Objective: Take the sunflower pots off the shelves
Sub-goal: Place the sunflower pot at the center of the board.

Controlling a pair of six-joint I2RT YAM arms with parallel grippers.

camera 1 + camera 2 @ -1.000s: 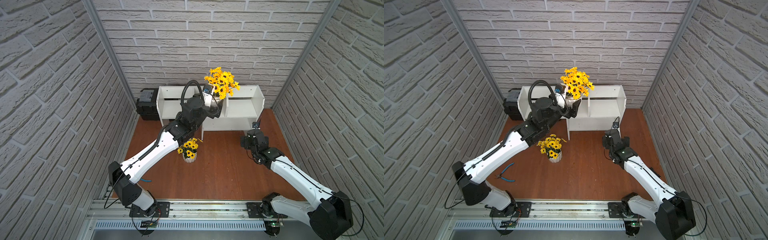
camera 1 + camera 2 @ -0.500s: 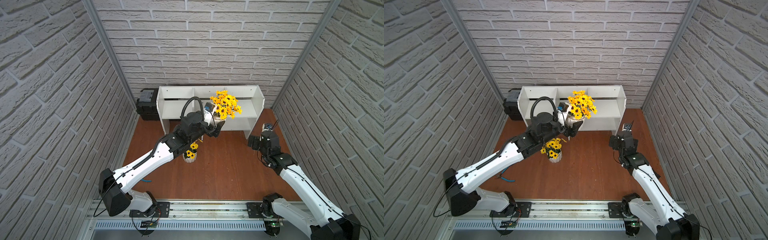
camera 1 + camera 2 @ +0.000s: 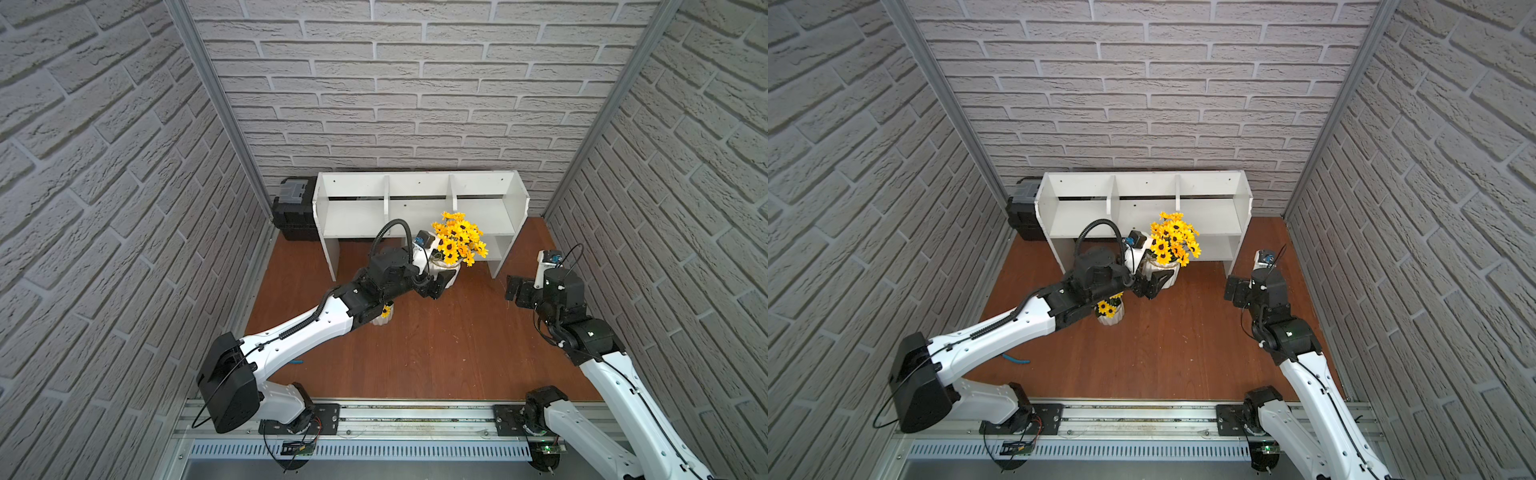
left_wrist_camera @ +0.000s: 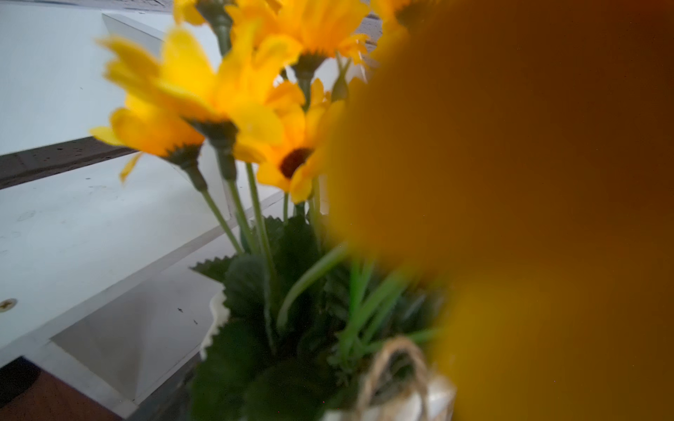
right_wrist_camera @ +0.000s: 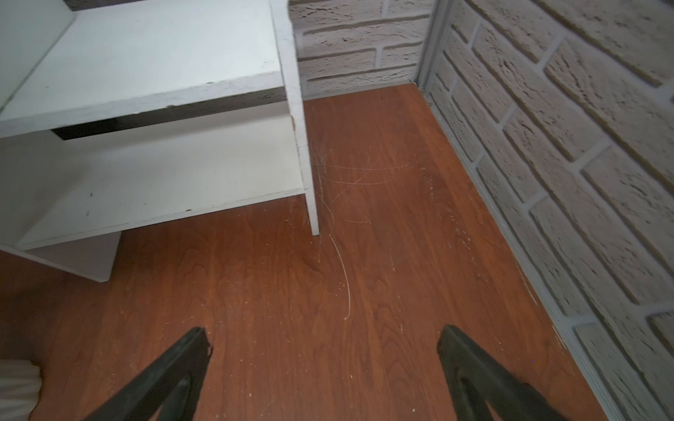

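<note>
Grey brick-look walls (image 3: 415, 83) close in a brown wooden worktop (image 3: 436, 353) on three sides. One sunflower pot (image 3: 448, 272) is out in front of the shelves (image 3: 357, 216), just before the lower shelf. Its yellow heads are bunched above the white ribbed body, and in both top views they overlap the shelf edge. The left pincer (image 3: 441, 282) is clamped on this sunflower pot (image 3: 1165, 272), with black fingers (image 3: 1158, 281) pressed to its side. The base is clear of the worktop. In the left wrist view the blooms fill the picture, one so close that it is only an orange blur. Green leaves and a loop of twine show at the pot's rim, with the white boards of the shelves (image 4: 73, 226) behind.

The second sunflower pot (image 3: 1111, 313) stands upright on the worktop, farther out from the shelves and near the first. It lies partly under the left forearm, so in a top view only a sliver of it shows.

The right pincer (image 3: 515, 291) hangs over the worktop near the shelves' right end and holds nothing. The right wrist view shows its two black fingers (image 5: 197, 346) spread wide above bare wood.

A black-and-grey toolbox (image 3: 295, 208) stands against the shelves' left side. Blue-handled pliers (image 3: 1017, 359) lie on the worktop beside the left arm.
</note>
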